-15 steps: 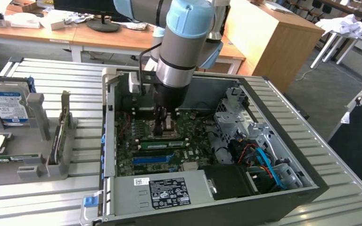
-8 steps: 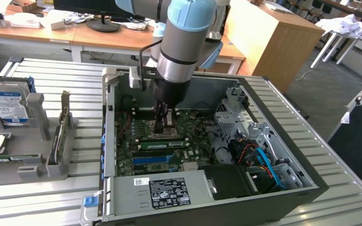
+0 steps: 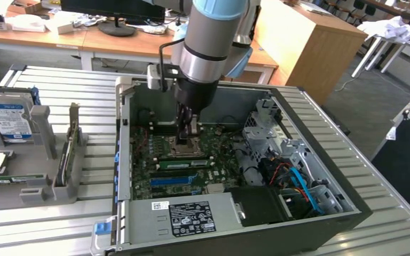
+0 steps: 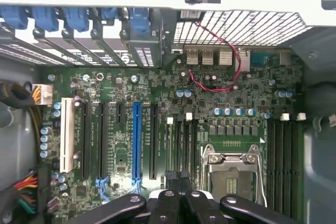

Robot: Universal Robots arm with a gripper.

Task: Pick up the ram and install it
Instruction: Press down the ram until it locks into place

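Inside the open computer case [image 3: 347,205], a long narrow green ram [image 3: 182,163] stands in a slot of the motherboard [image 3: 212,146], between the blue slot [image 3: 173,181] and the processor socket [image 3: 183,146]. My gripper [image 3: 189,137] hangs down into the case just over the socket, a little beyond the ram. Its black fingers [image 4: 167,198] are shut together, and I see nothing between them. In the wrist view the gripper [image 4: 177,179] sits above the dark memory slots [image 4: 181,145], beside the socket [image 4: 231,174] and the blue slot [image 4: 136,140].
On the exterior view's left, a grey fixture [image 3: 38,186] holds a silver hard drive [image 3: 9,120] and a thin board on edge [image 3: 66,154]. The power supply [image 3: 183,216] fills the case's near side. Drive cage and cables [image 3: 298,181] crowd the exterior view's right.
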